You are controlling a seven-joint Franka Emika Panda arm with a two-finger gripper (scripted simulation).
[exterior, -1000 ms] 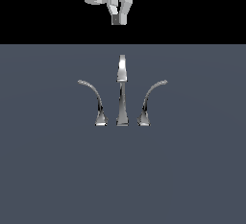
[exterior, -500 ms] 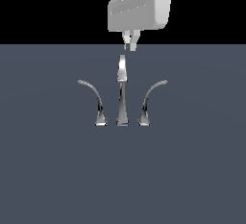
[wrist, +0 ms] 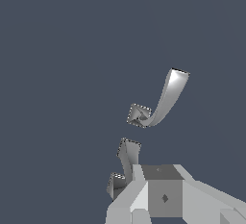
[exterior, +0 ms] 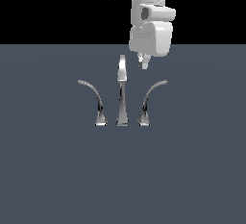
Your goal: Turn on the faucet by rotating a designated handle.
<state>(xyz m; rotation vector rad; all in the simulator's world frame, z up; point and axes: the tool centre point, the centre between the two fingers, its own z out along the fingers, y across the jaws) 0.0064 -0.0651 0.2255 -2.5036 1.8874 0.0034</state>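
Chrome faucet (exterior: 122, 95) on a grey surface (exterior: 48, 170): straight central spout, curved levers either side. The claw (exterior: 144, 62) hangs above the designated handle (exterior: 150, 100), just beside the spout tip, touching neither.

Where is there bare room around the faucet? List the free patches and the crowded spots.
Free: the grey surface in front of the faucet, and outward of both levers. Crowded: the narrow gaps between the spout and each lever, and above the designated handle, where the gripper hangs beside the spout's tip.
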